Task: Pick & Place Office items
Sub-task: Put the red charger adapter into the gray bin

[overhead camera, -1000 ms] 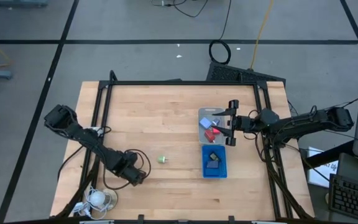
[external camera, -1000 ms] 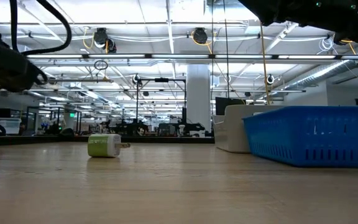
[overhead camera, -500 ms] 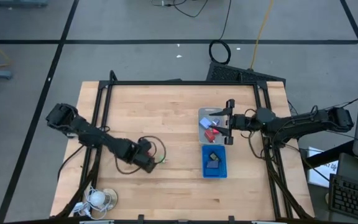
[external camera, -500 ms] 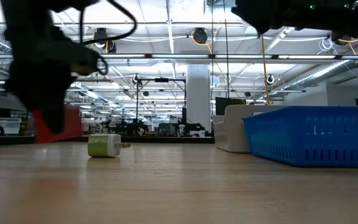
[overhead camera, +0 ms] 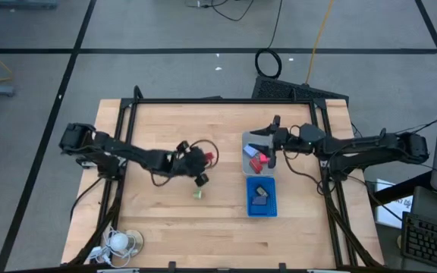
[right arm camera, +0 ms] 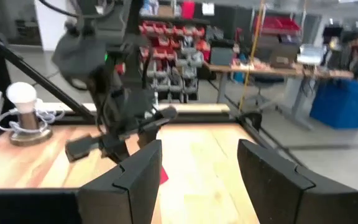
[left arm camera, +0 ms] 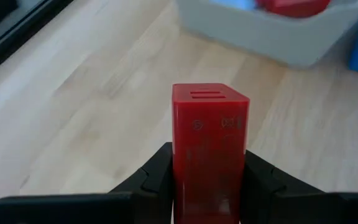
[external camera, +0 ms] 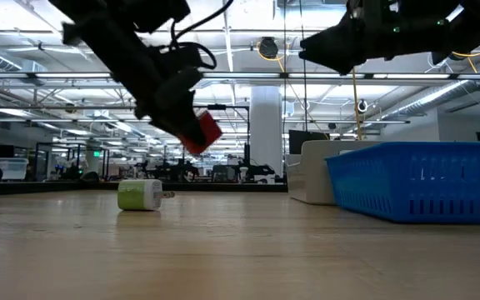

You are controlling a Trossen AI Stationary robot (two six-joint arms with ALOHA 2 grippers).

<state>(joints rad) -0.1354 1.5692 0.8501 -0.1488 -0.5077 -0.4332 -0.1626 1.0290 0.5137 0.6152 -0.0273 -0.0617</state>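
My left gripper (overhead camera: 201, 161) hangs above the table's middle, shut on a red block (left arm camera: 209, 137), which also shows as the red block (external camera: 204, 132) in the low view. A small green item (overhead camera: 198, 194) lies on its side on the wood, near of that gripper. My right gripper (overhead camera: 271, 142) stands open over the clear tray (overhead camera: 257, 137), nothing between its fingers (right arm camera: 138, 177). That tray holds red blocks (overhead camera: 259, 161) and a light-blue piece (overhead camera: 249, 149). Dark pieces (overhead camera: 259, 196) lie in the blue tray (overhead camera: 250, 209). My left gripper pinches the red block's two opposite long sides (left arm camera: 179, 171) between its two fingers (left arm camera: 151, 180). The block's slotted end (left arm camera: 209, 93) sticks out past the fingertips. The fingers slant downward from the table's left, along the block. The block is lifted clear of the table, tilted.
A white coiled-cord thing (overhead camera: 120, 241) sits at the near left corner. The clear tray (external camera: 311, 171) and blue tray (external camera: 423, 187) stand one behind the other right of centre. Bare wood stretches between the green item and the trays.
My left gripper has swung from the near left of the table toward the far edge and the trays, rising a little and rolling its wrist, the red block held throughout. My right gripper has shifted slightly toward the table's left over the clear tray and lowered, now level.
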